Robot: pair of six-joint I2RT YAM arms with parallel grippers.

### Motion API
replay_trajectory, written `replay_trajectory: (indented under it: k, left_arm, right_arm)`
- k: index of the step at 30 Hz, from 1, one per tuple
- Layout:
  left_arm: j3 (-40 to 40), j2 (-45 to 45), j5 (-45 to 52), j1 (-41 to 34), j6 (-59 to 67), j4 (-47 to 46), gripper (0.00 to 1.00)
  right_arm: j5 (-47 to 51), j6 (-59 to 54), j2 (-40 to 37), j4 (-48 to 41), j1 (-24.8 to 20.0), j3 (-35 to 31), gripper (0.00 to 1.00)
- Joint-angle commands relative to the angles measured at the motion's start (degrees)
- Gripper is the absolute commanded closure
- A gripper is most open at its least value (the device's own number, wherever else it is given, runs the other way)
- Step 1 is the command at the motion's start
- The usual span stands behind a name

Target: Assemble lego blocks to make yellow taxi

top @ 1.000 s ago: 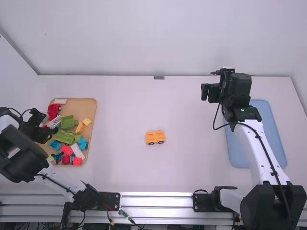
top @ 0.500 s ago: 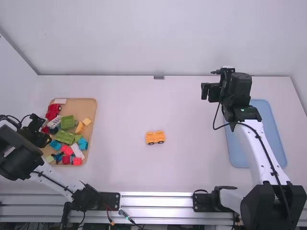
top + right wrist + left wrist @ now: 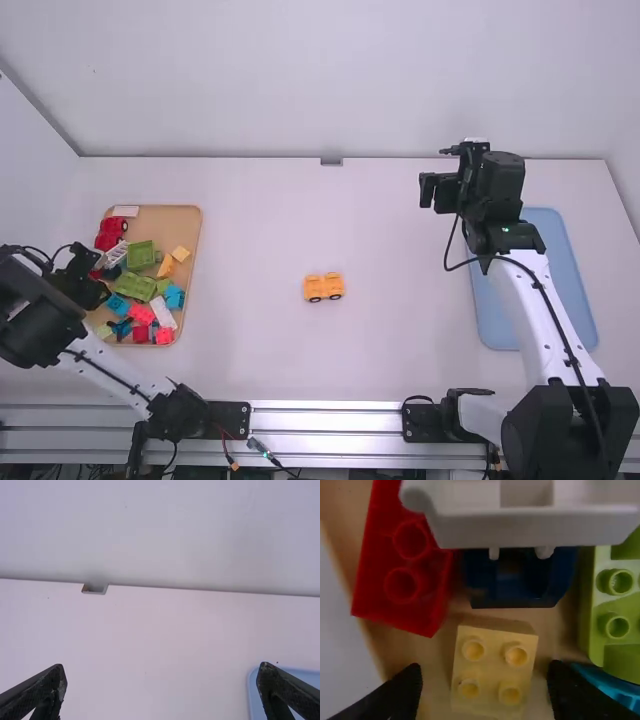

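My left pincer [image 3: 94, 292] hung over the tray's [image 3: 192, 240] left edge, fingers apart; the pale yellow block [image 3: 492, 666] lay by the middle of that edge, between my fingertips as I saw it, a gap on either side.

Clearance around the pale yellow block [image 3: 493, 667].
Narrow strips of tray [image 3: 436, 655] flank it; a red block [image 3: 395, 597], dark blue block [image 3: 515, 587], green block [image 3: 597, 630] and blue piece [image 3: 600, 677] stand close as obstacles.

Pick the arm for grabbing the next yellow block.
Left, probably: the left gripper hovers open over the pale yellow block in the brown tray; the right gripper hangs far off, near the blue tray.
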Motion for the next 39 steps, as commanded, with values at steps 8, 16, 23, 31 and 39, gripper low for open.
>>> replay_trajectory:
  k: [8, 16, 23, 31, 39]
  left_arm:
    - [-0.74, 1.68, 3.17, -0.31, 0.39, 0.24, 0.64]
    - [0.96, 1.55, 2.05, -0.79, -4.50, -2.78, 0.90]
    - [9.22, 1.55, 2.03, -1.25, -14.27, -11.28, 0.98]
    - [8.48, -4.83, 8.37, -2.05, -22.45, -7.15, 0.98]
    - [-11.13, -25.44, 13.94, -6.58, -23.58, 2.47, 0.98]
  right_arm:
    - [-1.75, 0.13, 0.11, 0.22, 0.24, -0.50, 0.01]
    - [-1.77, 0.13, 0.11, 0.22, 0.24, -0.50, 0.01]
    - [-1.79, 0.13, 0.11, 0.13, 0.26, -0.50, 0.01]
    - [-1.79, 0.17, 0.11, -0.15, 0.24, -0.50, 0.01]
    - [-1.79, 0.15, 0.13, -0.94, 0.24, -0.50, 0.01]
